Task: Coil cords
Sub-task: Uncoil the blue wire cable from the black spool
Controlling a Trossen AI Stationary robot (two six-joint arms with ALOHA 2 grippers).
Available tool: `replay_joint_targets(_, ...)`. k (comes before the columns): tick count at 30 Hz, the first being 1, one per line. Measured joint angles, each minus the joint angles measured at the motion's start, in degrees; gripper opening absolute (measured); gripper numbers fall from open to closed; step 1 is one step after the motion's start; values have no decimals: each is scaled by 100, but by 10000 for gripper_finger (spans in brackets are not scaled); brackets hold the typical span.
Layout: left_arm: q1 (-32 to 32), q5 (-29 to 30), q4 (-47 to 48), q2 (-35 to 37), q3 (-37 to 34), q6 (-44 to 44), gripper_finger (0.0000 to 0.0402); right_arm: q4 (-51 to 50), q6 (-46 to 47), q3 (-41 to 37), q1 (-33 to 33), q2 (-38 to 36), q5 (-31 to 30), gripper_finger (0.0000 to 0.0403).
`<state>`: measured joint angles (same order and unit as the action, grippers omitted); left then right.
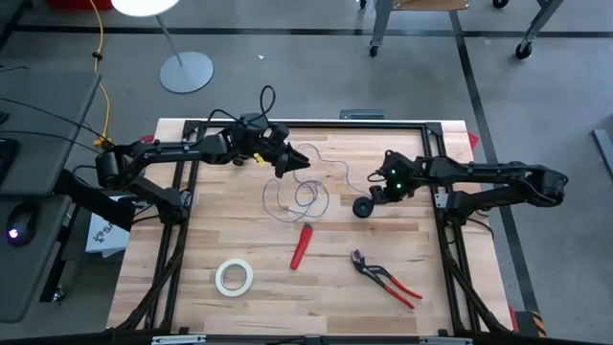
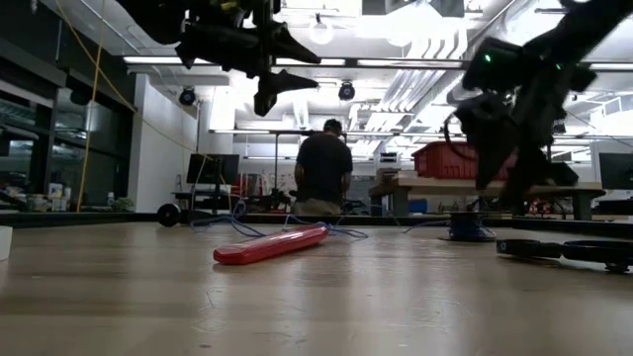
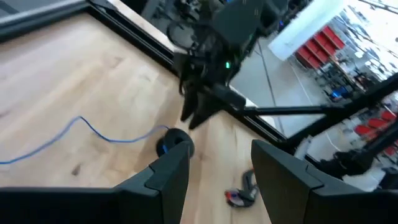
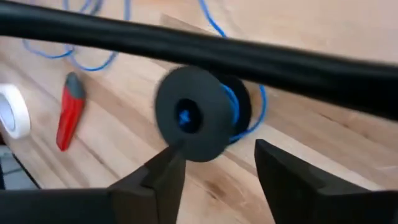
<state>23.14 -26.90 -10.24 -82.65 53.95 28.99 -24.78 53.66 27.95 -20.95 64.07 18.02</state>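
Observation:
The thin blue wire (image 1: 299, 196) lies in loose loops on the wooden table, between my two grippers. One end runs to the small black round spool (image 1: 363, 206), which rests on the table with some blue turns round its core (image 4: 239, 112). My left gripper (image 1: 285, 163) is open and empty, raised well above the table (image 2: 272, 94) over the far side of the loops. My right gripper (image 1: 376, 195) is open and hovers just right of and above the spool (image 2: 465, 229). In the right wrist view the fingers stand before the spool's flange (image 4: 193, 115).
A red-handled tool (image 1: 303, 244) lies near the table's middle. A white tape roll (image 1: 233, 276) is at the near left and red-handled pliers (image 1: 385, 280) are at the near right. The black frame rails (image 1: 316, 125) edge the table. A person (image 2: 324, 168) stands in the room beyond.

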Motion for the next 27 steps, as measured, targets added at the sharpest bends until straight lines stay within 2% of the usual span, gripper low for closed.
replay_joint_targets(7,-16,28,3,0,0,222,168,1207,290,-500,-5,0,23,197)
replay_joint_targets(18,-74,267,17,-2,0,226,168,1338,190,-636,-2,26,-52,196)
replay_joint_targets(22,-74,469,15,-4,0,179,168,1645,217,-636,5,153,188,183)
replay_joint_targets(27,-72,578,15,-4,0,140,168,1760,290,-634,85,446,196,153)
